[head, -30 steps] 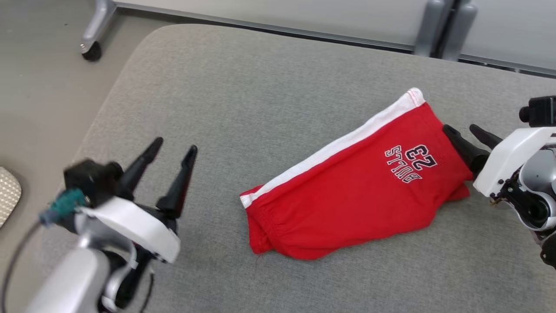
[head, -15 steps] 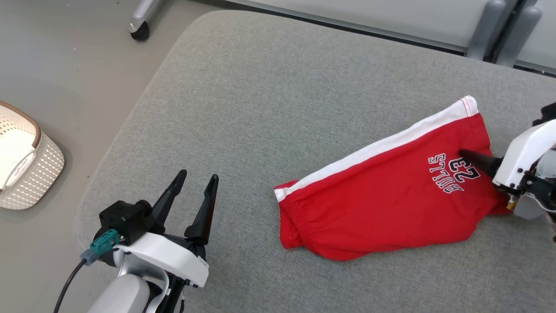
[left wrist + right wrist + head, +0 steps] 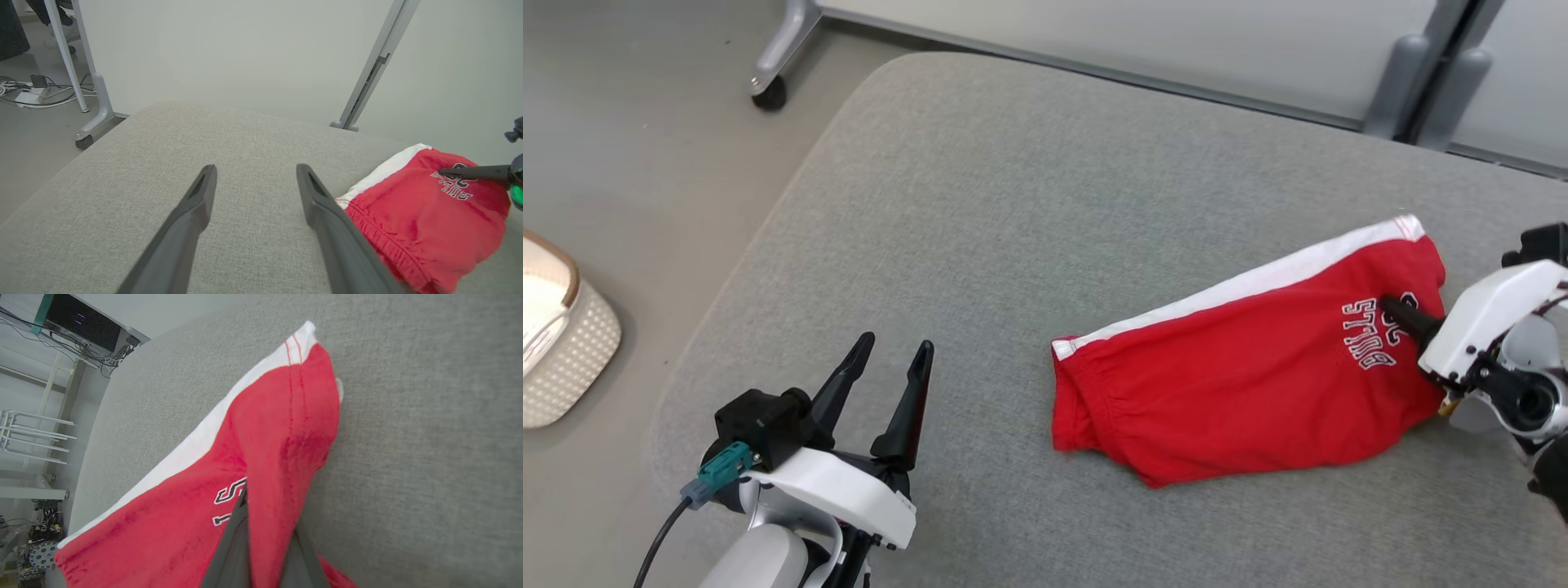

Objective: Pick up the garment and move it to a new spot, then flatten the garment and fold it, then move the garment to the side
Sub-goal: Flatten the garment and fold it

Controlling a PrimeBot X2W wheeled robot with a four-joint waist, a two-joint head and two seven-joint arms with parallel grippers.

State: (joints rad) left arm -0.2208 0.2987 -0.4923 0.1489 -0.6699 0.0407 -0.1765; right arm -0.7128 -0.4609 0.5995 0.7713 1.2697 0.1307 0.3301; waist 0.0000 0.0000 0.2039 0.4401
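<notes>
Even, soft bright light; faint shadows; no glare. Wrist views wide-angle, edges bent; near foreground slightly soft.

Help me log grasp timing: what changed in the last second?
The right end effector moved from beside the red shorts onto their right edge and shut on a fold of fabric, bunching it up. The left end effector stayed open above the grey cushion; the shorts also slid and turned a little.

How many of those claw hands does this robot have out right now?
2. The left hand is open, over the grey cushion at the head view's lower left; the right hand pinches the red shorts at that view's right edge.
</notes>
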